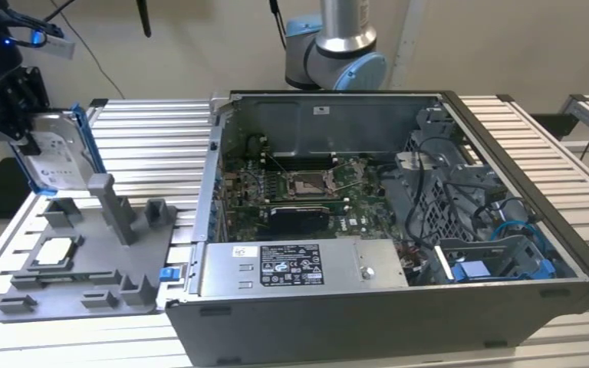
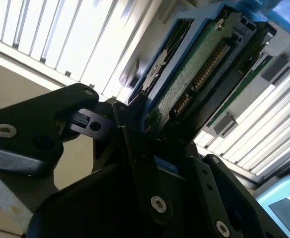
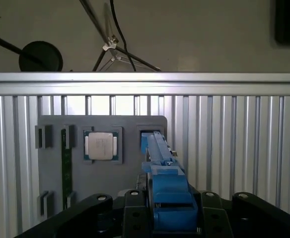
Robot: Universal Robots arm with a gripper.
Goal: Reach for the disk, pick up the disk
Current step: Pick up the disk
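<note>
disk abv tray | chip on tray | PC case to the exterior view's right of tray

Soft, even indoor light, with bright glare on the slatted table.

Slatted table (grey tray, computer case)

Robot arm of silver tubing with pale blue joint caps. Its gripper is matte black, made of flat angular links pinned by small silver screws. A blue light seems to glow near the wrist.
</note>
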